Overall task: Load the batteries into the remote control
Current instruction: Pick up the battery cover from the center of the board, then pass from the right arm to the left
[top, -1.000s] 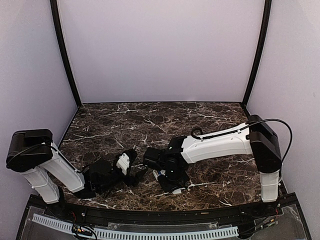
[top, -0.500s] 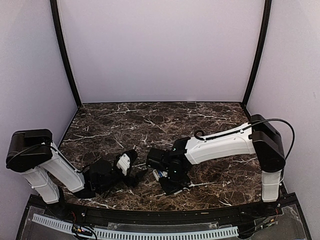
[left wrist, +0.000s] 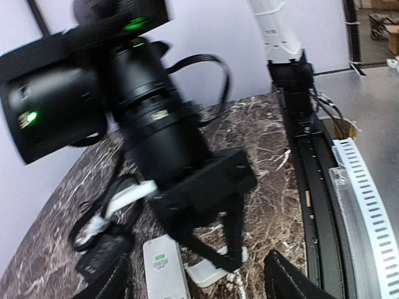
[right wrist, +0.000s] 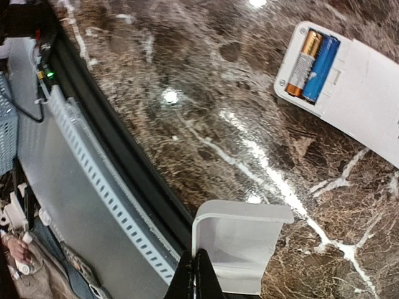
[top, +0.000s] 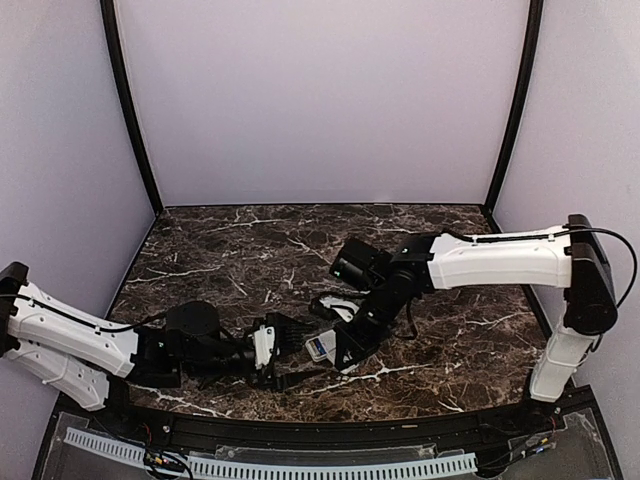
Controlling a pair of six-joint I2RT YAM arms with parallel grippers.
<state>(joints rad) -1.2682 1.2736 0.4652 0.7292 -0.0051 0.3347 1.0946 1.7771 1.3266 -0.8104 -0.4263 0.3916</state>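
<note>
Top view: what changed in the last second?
Left arm dropped its raised elbow and stretched out, carrying the open left gripper right, toward the remote. Right arm lifted and swung back; the right gripper now points down, seemingly shut on the cover. Unchanged: both grippers at the table front centre. Batteries already sit in the remote.

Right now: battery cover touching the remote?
Apart. The right wrist view shows bare marble between the cover and the remote control.

White arm links (top: 500, 262), black joints (top: 590, 290), thin black cables (top: 616, 240)
</note>
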